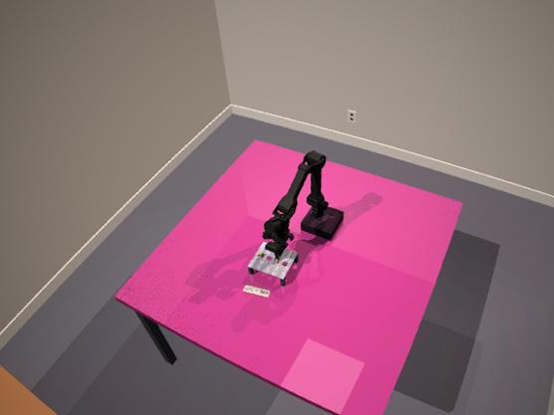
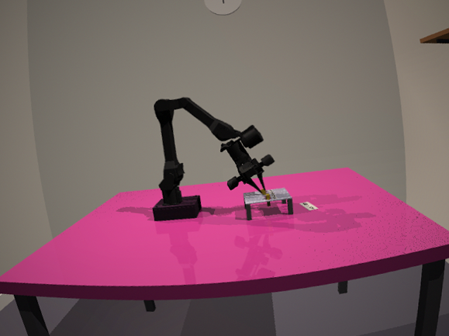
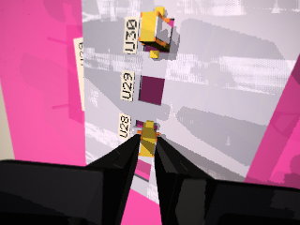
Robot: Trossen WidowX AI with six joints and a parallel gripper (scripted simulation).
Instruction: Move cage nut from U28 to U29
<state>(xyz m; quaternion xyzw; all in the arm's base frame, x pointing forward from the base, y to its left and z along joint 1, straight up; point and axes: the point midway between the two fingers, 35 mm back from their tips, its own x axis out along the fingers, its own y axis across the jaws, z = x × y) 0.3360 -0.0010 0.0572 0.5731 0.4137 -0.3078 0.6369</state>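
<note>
- The pink desk (image 1: 379, 286) (image 2: 138, 251) (image 3: 42, 94) is the biggest thing here; from the top view, its corners point up, right, down and left.
- The black arm (image 1: 296, 187) (image 2: 168, 141) rises from its base (image 1: 308, 232) (image 2: 156, 214), inward from all four edges, and reaches toward the desk's lower-left edge.
- The rail plate (image 1: 255, 263) (image 2: 254, 197) (image 3: 225, 84) stands on short dark legs between the base and that lower-left edge, nearer the left corner than the right one.
- The gripper (image 1: 278, 257) (image 2: 264, 191) (image 3: 148, 142) slants down to the plate, its fingertips pinching the yellow cage nut at U28.
- A pale printed card (image 1: 256, 290) (image 2: 309, 206) (image 3: 80, 70) lies flat on the desk, between the rail plate and the lower-left edge.
- The other nut (image 1: 260, 254) (image 3: 156, 32) sits at U30, on the side of the plate toward the desk's left corner; it is tilted in the wrist view and apart from the fingers.
- The cage nut (image 1: 278, 260) (image 2: 267, 195) (image 3: 148, 144) is at U28, farther from the left corner than the other nut. Part of the hole shows beside it; whether it is clear of the plate, and how its wings lie, I cannot tell.
- Hole U29 (image 1: 269, 258) (image 3: 152, 90) is open, between the two nuts.
</note>
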